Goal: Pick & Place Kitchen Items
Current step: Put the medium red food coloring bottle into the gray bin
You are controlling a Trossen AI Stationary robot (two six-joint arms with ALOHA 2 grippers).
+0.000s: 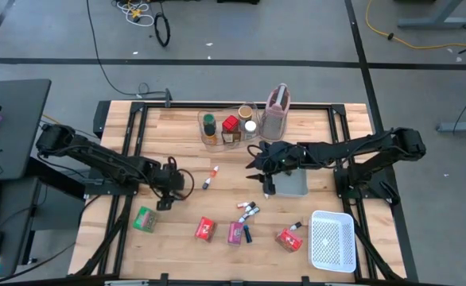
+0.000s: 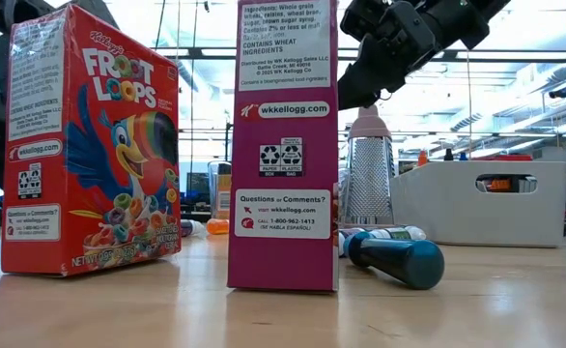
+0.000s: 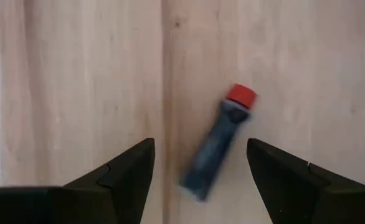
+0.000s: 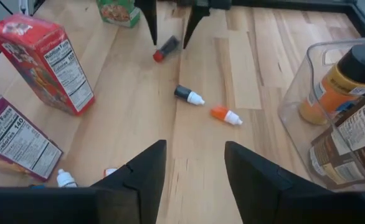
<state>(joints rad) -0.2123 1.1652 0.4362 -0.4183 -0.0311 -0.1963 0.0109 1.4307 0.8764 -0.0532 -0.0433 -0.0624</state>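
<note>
A dark blue bottle with a red cap lies flat on the wood. My left gripper hangs open above it, pointing steeply down, with one finger on either side and touching nothing. The right wrist view shows the same bottle below the left fingers. In the high view my left gripper is left of centre. My right gripper is open over mid-table and holds nothing. Ahead of it lie a dark bottle and an orange bottle.
Green, red, pink and red packets line the near side, with small bottles between them. A white mesh basket stands near right and a grey tray under the right arm. The clear bin of jars and a box grater stand at the far edge.
</note>
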